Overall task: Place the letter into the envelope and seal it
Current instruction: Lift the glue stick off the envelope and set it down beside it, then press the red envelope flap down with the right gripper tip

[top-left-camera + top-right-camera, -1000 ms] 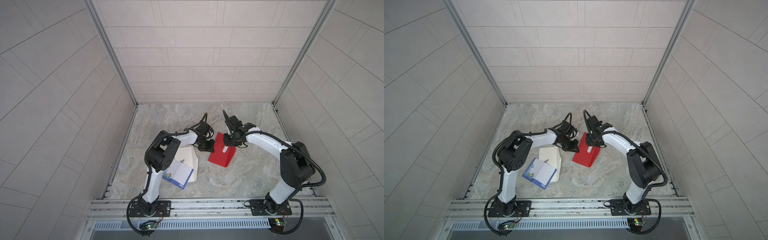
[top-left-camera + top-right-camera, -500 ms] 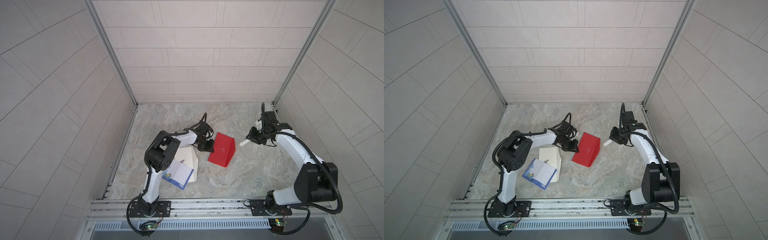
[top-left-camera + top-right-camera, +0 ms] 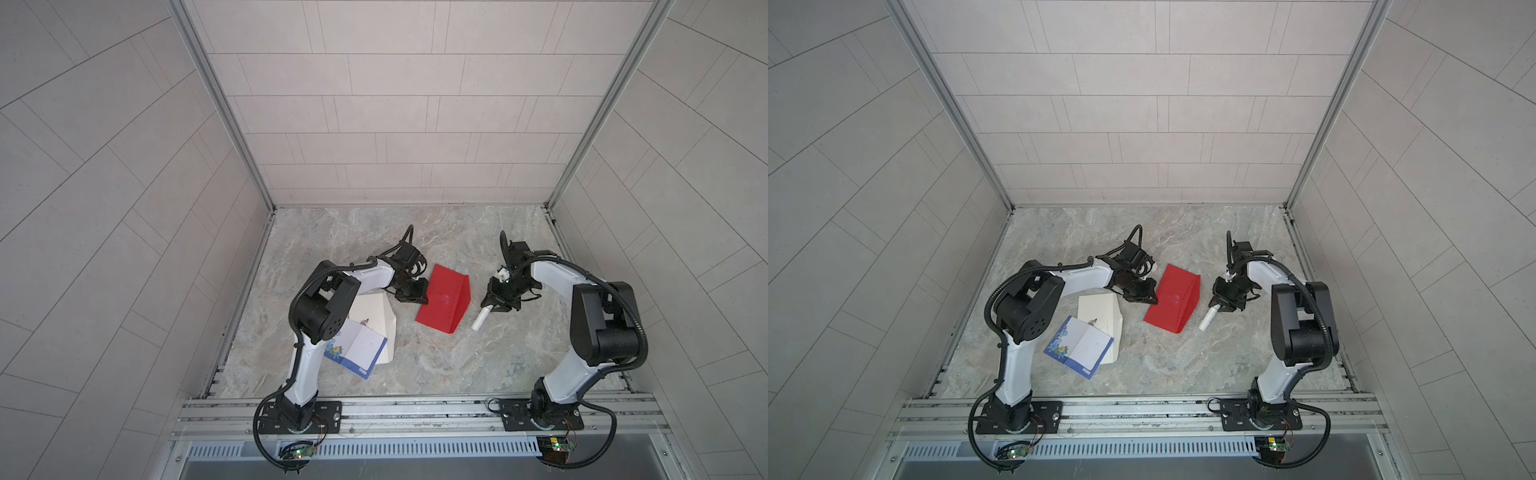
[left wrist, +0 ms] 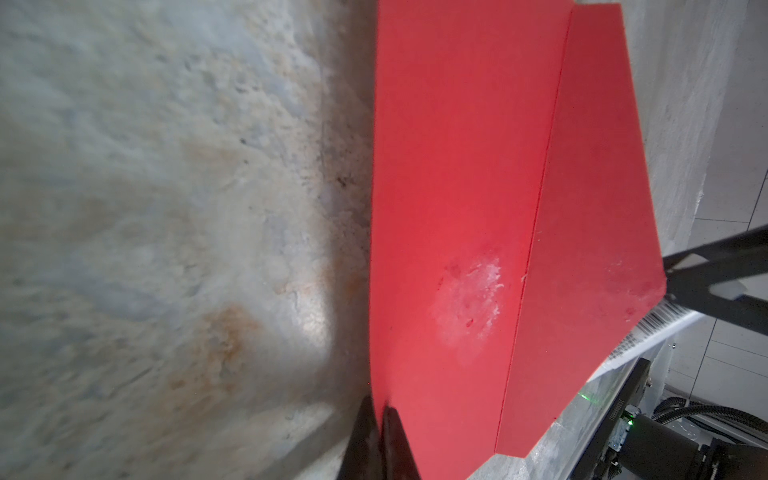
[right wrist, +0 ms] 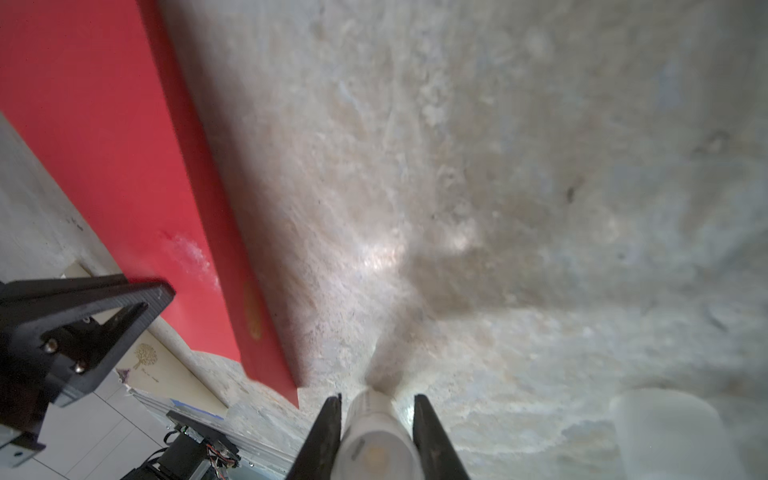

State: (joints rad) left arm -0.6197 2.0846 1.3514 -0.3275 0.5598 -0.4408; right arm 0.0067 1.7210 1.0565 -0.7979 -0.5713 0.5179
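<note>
Tabletop: grey-beige marble-patterned surface, carries everything below.
Envelope: red paper envelope, one, lying mid-table. Its pointed flap stands up along the envelope's right edge, so the mouth is open.
Envelope contents: cannot tell; no view looks into the pocket.
Cream sheet: cream paper sheet with a pointed end and a small tree print, one, flat just left of the red envelope, not touching it.
Card: white card with a blue border and blue flower print, one, lying partly on the cream sheet's near end, outside the red envelope and farther from it than the sheet's point.
Left gripper: at the red envelope's left edge, fingers pressed together with that edge pinched between them.
Right gripper: just right of the raised flap, not touching it, clamped on the glue stick.
Glue stick: white cylindrical glue stick, one, slanting down from the fingers toward the table on the envelope's right.
Smear: whitish patch, one, on the envelope's body beside the flap fold.
Count of grippers: two.
</note>
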